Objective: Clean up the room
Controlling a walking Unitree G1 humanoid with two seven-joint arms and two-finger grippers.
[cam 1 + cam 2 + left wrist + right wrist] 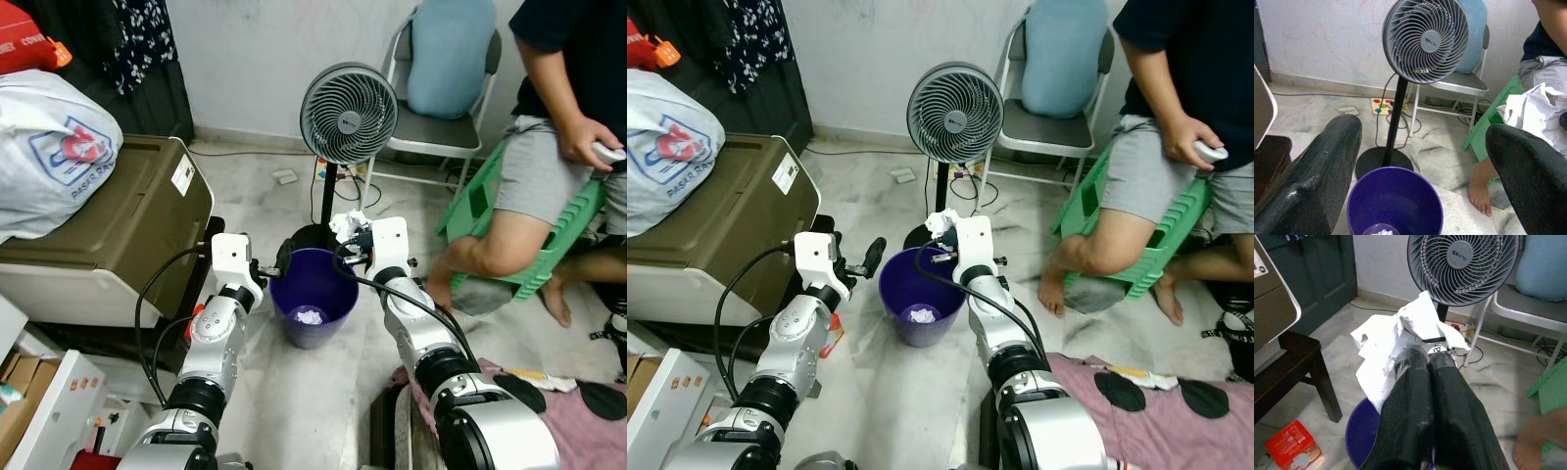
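My right gripper (1427, 360), fingers pinched together on a crumpled white paper (1386, 345), hangs over the purple bin's (338, 299) rim. The wad looks light, soft and crushable; any fold holds. My left gripper (1420, 161), spread wide, waits beside the bin, both forearms extended.

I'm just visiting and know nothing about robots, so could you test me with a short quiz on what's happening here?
1. True or false: the right tool is shut on crumpled white paper.
2. What already lies inside the purple bin? A) a red box B) a white paper wad C) a cable
3. Fill in: the left tool is ____, beside the bin's rim, with the standing fan behind the bin.

Key: 1 true; 2 B, the white paper wad; 3 open.
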